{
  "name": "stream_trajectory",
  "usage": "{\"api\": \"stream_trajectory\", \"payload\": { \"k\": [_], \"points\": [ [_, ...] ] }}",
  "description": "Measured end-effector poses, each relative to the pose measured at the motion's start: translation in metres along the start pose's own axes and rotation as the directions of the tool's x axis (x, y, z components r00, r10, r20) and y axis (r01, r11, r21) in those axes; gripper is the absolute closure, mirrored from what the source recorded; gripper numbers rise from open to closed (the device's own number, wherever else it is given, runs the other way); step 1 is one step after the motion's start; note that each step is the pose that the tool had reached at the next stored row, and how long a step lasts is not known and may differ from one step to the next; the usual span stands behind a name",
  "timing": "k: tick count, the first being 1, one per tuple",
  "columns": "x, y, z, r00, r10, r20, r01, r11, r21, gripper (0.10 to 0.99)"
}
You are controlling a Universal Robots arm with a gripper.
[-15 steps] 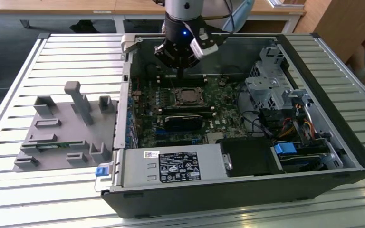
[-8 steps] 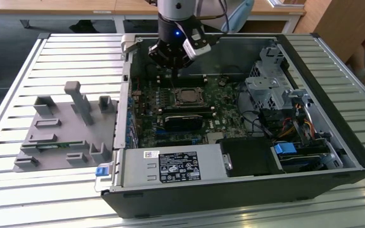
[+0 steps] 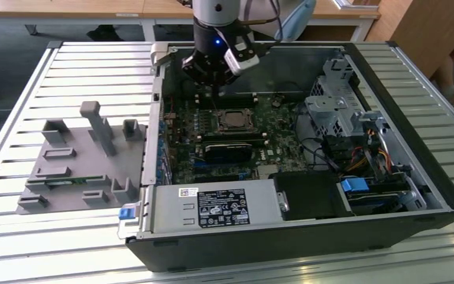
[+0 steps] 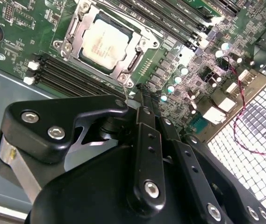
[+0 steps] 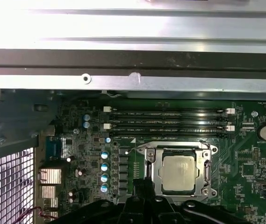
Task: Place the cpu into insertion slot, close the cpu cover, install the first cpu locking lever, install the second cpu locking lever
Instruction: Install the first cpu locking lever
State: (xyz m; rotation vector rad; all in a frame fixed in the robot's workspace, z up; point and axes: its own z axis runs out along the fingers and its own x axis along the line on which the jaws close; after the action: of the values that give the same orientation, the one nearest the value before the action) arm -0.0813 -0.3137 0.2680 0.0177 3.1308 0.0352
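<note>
Silver-grey and dull, the cpu (image 4: pixel 105 43) lies flat in the insertion slot (image 4: pixel 117 23). Its square face shows through the window of the cpu cover (image 4: pixel 79 30), which is folded down over it. Green circuit board (image 4: pixel 25 32) surrounds the socket, with long black memory slots (image 4: pixel 72 74) alongside. At one cover corner a thin wire lever (image 4: pixel 125 88) rises to the gripper (image 4: pixel 142 100). The gripper's black fingers are drawn together; whether they pinch the wire is unclear.

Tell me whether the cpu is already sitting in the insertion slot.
Yes, in the first wrist view the cpu lies flat inside the insertion slot.
</note>
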Motion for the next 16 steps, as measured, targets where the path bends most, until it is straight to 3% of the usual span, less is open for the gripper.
{"api": "stream_trajectory", "payload": {
  "k": [16],
  "points": [
    [0.02, 0.0014, 0.0019, 1.0, -0.001, 0.0076, 0.001, 1.0, 0.0, 0.973]
  ]
}}
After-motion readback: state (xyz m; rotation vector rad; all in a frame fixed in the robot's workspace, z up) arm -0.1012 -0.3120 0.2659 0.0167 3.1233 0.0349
